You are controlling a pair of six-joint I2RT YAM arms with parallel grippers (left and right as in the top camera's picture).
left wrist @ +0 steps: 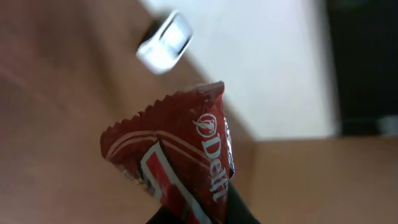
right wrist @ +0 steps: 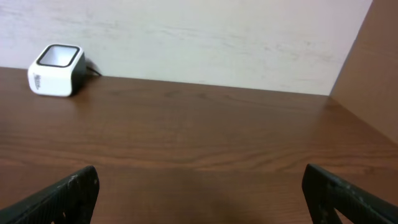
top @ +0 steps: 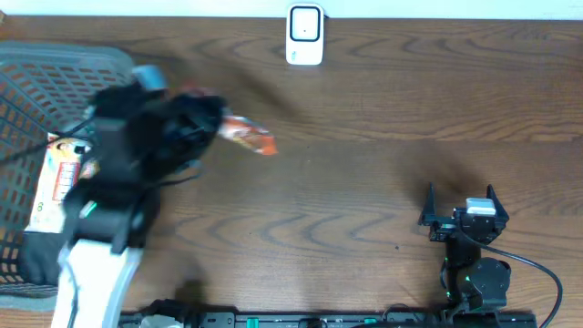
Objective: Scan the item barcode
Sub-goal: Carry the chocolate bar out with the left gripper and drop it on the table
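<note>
Broad bare desk (top: 364,164) runs between the left arm (top: 118,182) and the right tool (top: 461,193): easy passage. Barcode scanner (top: 305,35) stands mid far edge, reachable from front and both sides. Basket (top: 27,91) blocks the left end; the arm overhangs the basket's right rim, its snack packet over the desk beyond.

Soft, even light fills the overhead view. The counter (top: 364,137) grain reads sharp on the right, with only faint shadows. The left arm (top: 118,182) is smeared, probably by motion. In the left wrist view the packet (left wrist: 180,155) is fairly crisp, while the scanner (left wrist: 165,42) behind it is out of focus and the wall (left wrist: 267,62) looks washed out. The right wrist view is clear and mildly dim.
</note>
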